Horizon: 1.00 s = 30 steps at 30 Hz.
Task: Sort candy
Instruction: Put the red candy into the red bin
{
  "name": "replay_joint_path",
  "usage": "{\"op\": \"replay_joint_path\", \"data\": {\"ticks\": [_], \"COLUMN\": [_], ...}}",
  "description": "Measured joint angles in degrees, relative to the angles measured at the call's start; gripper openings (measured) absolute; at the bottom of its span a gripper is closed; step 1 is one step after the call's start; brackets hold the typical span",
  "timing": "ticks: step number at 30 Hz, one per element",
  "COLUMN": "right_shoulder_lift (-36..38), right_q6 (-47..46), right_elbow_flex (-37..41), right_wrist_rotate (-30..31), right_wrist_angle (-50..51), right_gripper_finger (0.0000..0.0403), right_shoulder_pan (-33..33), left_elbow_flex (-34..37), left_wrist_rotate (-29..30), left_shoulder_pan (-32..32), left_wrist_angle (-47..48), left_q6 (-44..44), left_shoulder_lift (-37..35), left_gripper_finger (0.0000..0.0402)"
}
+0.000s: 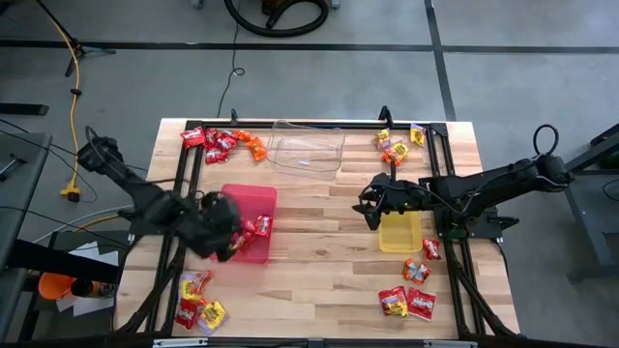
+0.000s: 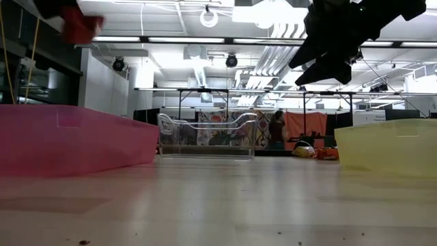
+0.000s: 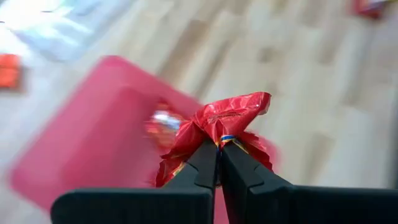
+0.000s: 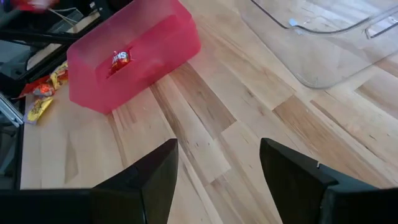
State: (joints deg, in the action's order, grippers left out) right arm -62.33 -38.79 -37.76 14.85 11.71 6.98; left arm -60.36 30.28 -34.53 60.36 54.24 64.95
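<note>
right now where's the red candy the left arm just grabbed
The red candy is pinched in the left gripper, held above the red tray on the table's left side in the high view.

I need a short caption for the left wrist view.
Left claw shut on a red candy packet above the red tray.

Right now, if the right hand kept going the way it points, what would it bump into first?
Probably the bare wooden table. The open right hand points down at the boards, with the red tray farther on and to one side. Depth is hard to judge.
</note>
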Motion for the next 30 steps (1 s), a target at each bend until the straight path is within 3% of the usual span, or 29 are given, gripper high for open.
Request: {"op": "replay_joint_path", "data": {"ticks": [6, 14, 18, 21, 23, 26, 30], "right_shoulder_lift": [0.0, 0.0, 1.0, 1.8, 1.6, 0.1, -3.3], "right_q6": [0.1, 0.0, -3.5, -4.7, -4.8, -6.3, -16.7], "right_elbow_flex": [0.0, 0.0, -0.2, -3.8, -7.4, -13.4, -17.5], "right_wrist_rotate": [0.0, -0.3, -5.4, -10.2, -13.2, -18.1, -24.3], "right_wrist_angle": [-1.7, -4.2, -10.3, -11.8, -6.8, 9.2, 26.4], "right_gripper_finger": [0.0222, 0.0222, 0.0222, 0.0222, 0.0222, 0.0222, 0.0222], "right_shoulder_pan": [0.0, 0.0, 0.0, 0.1, 1.0, 4.5, 12.3], "left_elbow_flex": [0.0, 0.0, -0.3, -0.9, -0.7, -0.5, -0.5], "left_wrist_rotate": [-5.3, -10.5, -14.8, -14.7, -12.9, -8.4, -5.1], "left_shoulder_pan": [10.2, 15.2, 15.5, 15.5, 15.4, 15.6, 17.2], "left_wrist_angle": [-0.5, -0.5, -0.5, -3.2, -7.0, -11.8, -16.7], "left_q6": [-8.4, -10.7, -7.5, -5.7, -5.9, -7.9, -10.6], "left_shoulder_lift": [2.3, 3.2, 0.7, -1.8, -3.6, -4.7, -4.9], "left_gripper_finger": [0.0025, 0.013, 0.0168, 0.0176, 0.0177, 0.0175, 0.0175]}}
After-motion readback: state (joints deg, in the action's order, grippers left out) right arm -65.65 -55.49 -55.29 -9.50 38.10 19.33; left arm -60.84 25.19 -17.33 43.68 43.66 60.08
